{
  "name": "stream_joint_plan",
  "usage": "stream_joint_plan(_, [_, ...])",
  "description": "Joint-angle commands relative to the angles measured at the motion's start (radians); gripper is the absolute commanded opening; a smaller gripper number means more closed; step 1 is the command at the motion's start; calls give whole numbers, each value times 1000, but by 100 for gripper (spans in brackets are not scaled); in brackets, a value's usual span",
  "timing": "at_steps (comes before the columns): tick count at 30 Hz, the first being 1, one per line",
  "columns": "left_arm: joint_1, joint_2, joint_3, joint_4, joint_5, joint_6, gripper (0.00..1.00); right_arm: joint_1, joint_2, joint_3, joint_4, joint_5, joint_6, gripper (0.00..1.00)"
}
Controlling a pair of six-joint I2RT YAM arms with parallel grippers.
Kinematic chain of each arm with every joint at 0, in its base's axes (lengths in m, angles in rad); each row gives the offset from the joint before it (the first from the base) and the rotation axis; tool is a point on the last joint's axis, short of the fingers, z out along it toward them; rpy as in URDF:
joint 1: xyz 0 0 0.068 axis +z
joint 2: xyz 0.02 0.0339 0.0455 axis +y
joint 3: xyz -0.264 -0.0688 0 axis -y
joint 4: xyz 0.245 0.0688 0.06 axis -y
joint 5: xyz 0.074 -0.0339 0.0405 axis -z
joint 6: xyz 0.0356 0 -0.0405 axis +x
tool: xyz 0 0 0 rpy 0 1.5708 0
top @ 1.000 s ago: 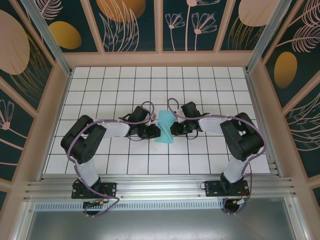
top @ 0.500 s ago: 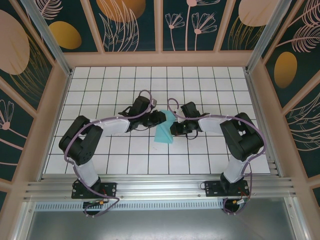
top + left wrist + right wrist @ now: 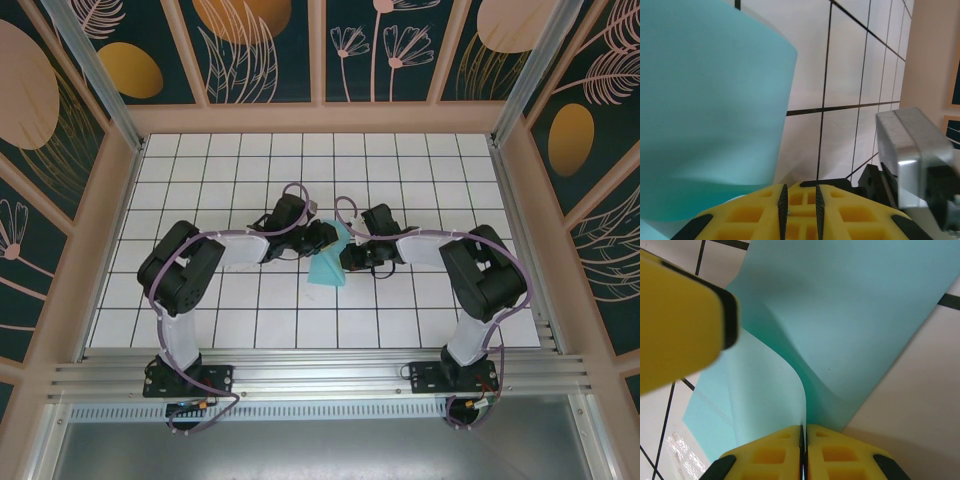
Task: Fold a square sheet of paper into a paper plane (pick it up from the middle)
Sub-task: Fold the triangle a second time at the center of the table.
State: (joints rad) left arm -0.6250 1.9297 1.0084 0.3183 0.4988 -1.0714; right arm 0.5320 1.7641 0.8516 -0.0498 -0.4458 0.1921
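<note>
Item: square sheet of paper (image 3: 328, 268), thin, light cyan, unmarked.
Location: it is sitting near the middle of the white gridded worktop (image 3: 250, 160), between my two wrists, with its lower end reaching toward the near edge.
Condition: it is curling rather than lying flat. In the right wrist view one layer is bending up in a smooth wave over another, and in the left wrist view a broad rounded fold is rising beside my left fingers.
Right pincer (image 3: 803, 432): I am pressing its yellow fingers together on the sheet, whose curved edge is running straight down into the seam between the black pads.
Left pincer (image 3: 800, 192): I am holding its pads slightly apart with a narrow gap, and I am seeing no paper between them. The sheet is lying just to the left of the fingers.
Left finger (image 3: 680, 320): it is showing large and blurred in the right wrist view, close against the sheet's upper left edge. I cannot tell whether it is touching.
Arms: both are reaching inward from either side, the pincers nearly meeting over the sheet.
</note>
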Motion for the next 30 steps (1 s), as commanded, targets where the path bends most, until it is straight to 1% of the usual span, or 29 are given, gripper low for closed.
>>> stream_joint_plan(1, [-4, 33, 17, 43, 42, -17, 26, 10, 32, -23, -9, 30, 2, 12])
stream_joint_plan(7, [-3, 50, -5, 23, 22, 0, 26, 10, 32, -23, -8, 28, 3, 13])
stream_joint_plan(15, [-4, 65, -30, -32, -28, 58, 25, 10, 25, -15, -11, 16, 11, 15])
stream_joint_plan(16, [-5, 68, -54, -36, -34, 66, 25, 10, 25, -13, -10, 14, 12, 15])
stream_joint_plan(21, [-5, 74, -67, -56, -53, 93, 25, 10, 18, -5, -4, 3, 32, 19])
stream_joint_plan(25, [-4, 74, -78, -63, -62, 111, 25, 10, -28, -5, 4, 11, 64, 24])
stream_joint_plan(30, [-4, 66, -80, -61, -60, 125, 25, 6, -145, -15, -23, 65, 118, 30])
